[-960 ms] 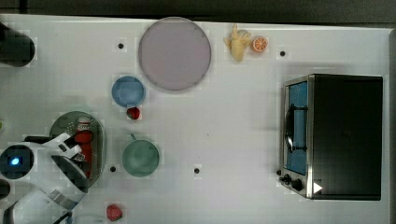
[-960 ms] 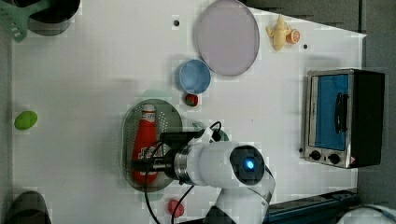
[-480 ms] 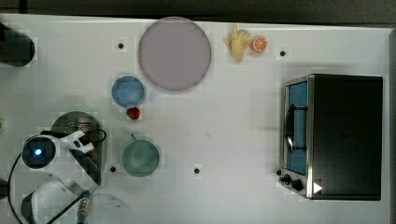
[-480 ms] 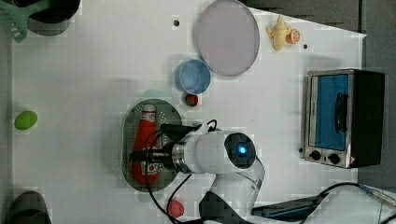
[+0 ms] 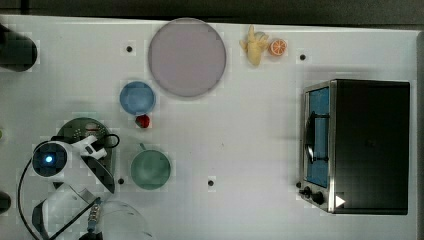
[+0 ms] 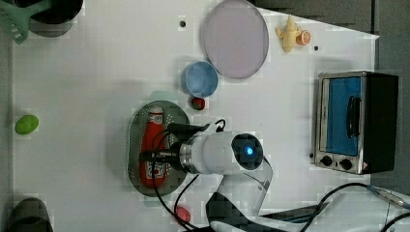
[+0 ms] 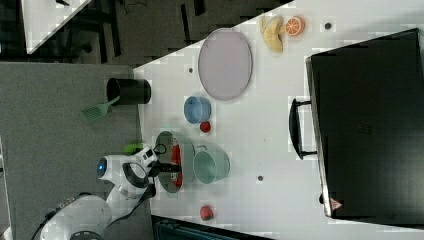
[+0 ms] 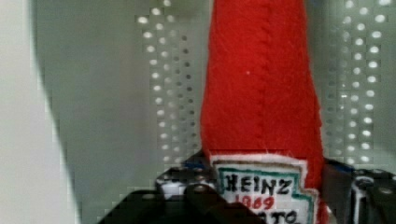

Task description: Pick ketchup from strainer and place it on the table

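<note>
Ketchup bottle lies flat inside the pale green strainer, lengthwise along the oval, cap toward the left view's top. Strainer rests on the white table, just beside the teal mug in the top view. Gripper is down over the bottle's labelled lower half. In the wrist view the dark fingers sit on either side of the label, the red body running away over the perforated floor. Jaws flank the bottle; whether they have clamped onto it cannot be told. Bottle shows no lift off the strainer floor. Blue bowl and a small red fruit stand near the strainer's top end in the left view; toaster oven well apart at the left view's right
</note>
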Tool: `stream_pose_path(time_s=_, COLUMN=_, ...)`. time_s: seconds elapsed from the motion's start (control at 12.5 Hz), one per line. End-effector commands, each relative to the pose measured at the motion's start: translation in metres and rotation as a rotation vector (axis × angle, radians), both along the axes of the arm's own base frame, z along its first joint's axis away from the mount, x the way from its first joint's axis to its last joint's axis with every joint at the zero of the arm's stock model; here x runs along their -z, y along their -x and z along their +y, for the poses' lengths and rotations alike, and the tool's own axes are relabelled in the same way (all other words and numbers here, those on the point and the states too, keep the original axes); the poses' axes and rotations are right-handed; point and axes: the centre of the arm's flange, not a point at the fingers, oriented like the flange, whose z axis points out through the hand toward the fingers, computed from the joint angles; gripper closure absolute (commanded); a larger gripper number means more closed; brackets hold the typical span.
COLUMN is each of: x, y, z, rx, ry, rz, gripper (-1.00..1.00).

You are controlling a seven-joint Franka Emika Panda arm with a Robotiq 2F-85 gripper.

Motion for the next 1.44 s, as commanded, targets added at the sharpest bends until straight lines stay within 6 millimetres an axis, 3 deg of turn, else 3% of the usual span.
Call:
stream_pose_path(time_s=0.08, x=-0.027, y=0.004, z=0.017, rx=0.014, ry=-0.017, rz=-0.047, gripper=-0.21)
stream_pose_path(time_s=0.24, x=-0.056, y=0.002, z=0.020, rx=-0.002, ry=0.000, rz=-0.082, gripper=-0.21)
stream_pose_path(time_s=0.48, x=-0.120, y=-0.007, z=0.019, rx=0.022, ry=0.061, rz=-0.109, gripper=-0.21)
stream_pose_path(time_s=0.8, x=-0.213, y=-0.047, z=0.000, rx=0.117, ry=0.060, rz=-0.137, gripper=-0.21)
stream_pose_path(time_s=0.96, x=-0.244, y=-0.076, z=-0.023, rx=0.141, ry=0.076, rz=-0.142, gripper=-0.21)
stream_pose_path(time_s=1.12, x=-0.262, y=-0.107, z=-0.058, rx=0.145, ry=0.105, rz=-0.120, gripper=-0.21)
stream_pose_path(time_s=1.44, x=-0.277, y=-0.174, z=-0.155, rx=0.128, ry=0.118, rz=-0.126, gripper=-0.21)
